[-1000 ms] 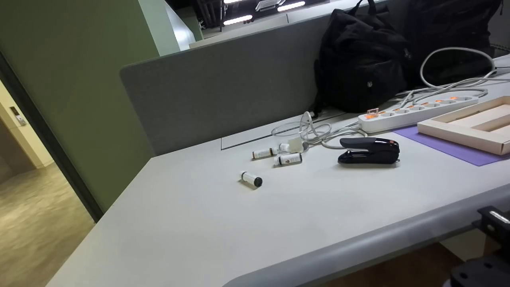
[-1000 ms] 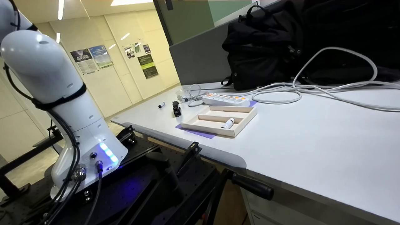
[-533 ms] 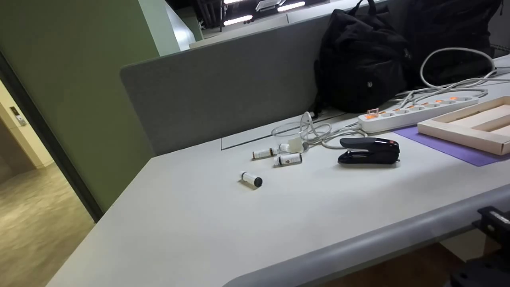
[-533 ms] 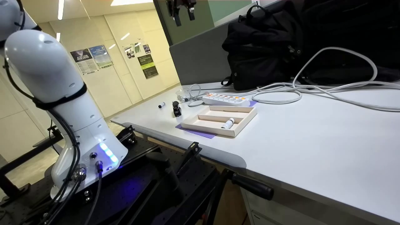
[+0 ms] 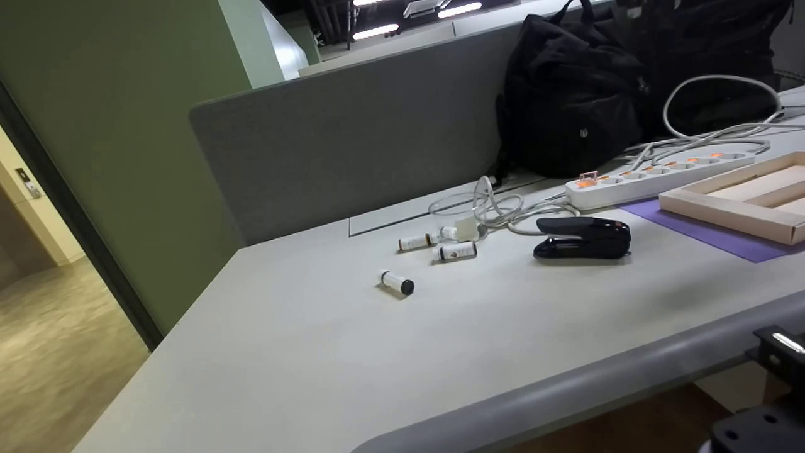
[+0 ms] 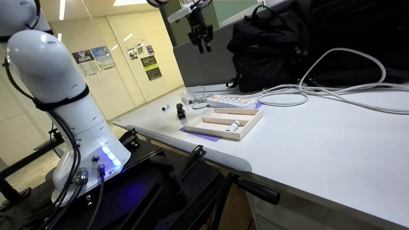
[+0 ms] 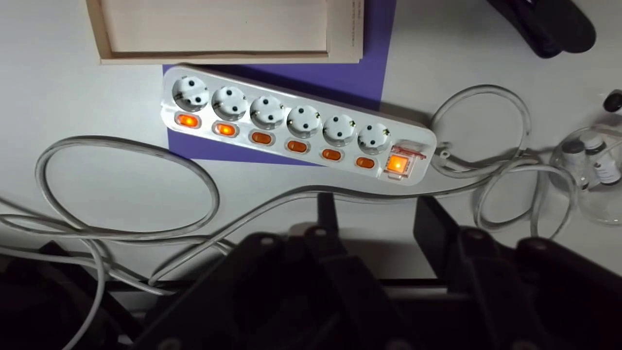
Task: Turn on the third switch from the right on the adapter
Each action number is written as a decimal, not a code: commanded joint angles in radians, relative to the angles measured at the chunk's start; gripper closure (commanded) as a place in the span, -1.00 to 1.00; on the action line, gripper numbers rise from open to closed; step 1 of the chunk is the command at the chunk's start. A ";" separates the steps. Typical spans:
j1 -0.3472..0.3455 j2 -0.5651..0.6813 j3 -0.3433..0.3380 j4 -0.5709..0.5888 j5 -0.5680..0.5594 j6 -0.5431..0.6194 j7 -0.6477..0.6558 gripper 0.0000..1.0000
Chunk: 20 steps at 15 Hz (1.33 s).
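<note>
In the wrist view the adapter, a long white power strip, lies aslant on a purple sheet. A row of sockets runs along it, with small orange switches beside them. Two switches at one end glow; that end is on the right in both exterior views. Counting from there, the third switch is dark, as are those beyond it. A bigger lit square switch with a clear cover sits at the cable end. My gripper hangs high above the table, pointing down. Its fingers stand apart, nothing between them, off the strip's side.
A wooden tray holding a bottle lies against the strip's near side. A black stapler and small vials lie farther along. Looped white cable and black backpacks fill the back.
The gripper has come down into an exterior view from above and moved towards the right there. Its fingers stand closer together than half a second ago. The adapter and table things have not moved.
</note>
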 commanded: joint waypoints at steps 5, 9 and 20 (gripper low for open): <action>-0.022 0.204 -0.020 0.050 -0.051 0.168 0.099 1.00; -0.032 0.280 -0.083 0.115 -0.150 0.176 0.196 1.00; -0.045 0.277 -0.042 0.065 -0.094 0.230 0.121 1.00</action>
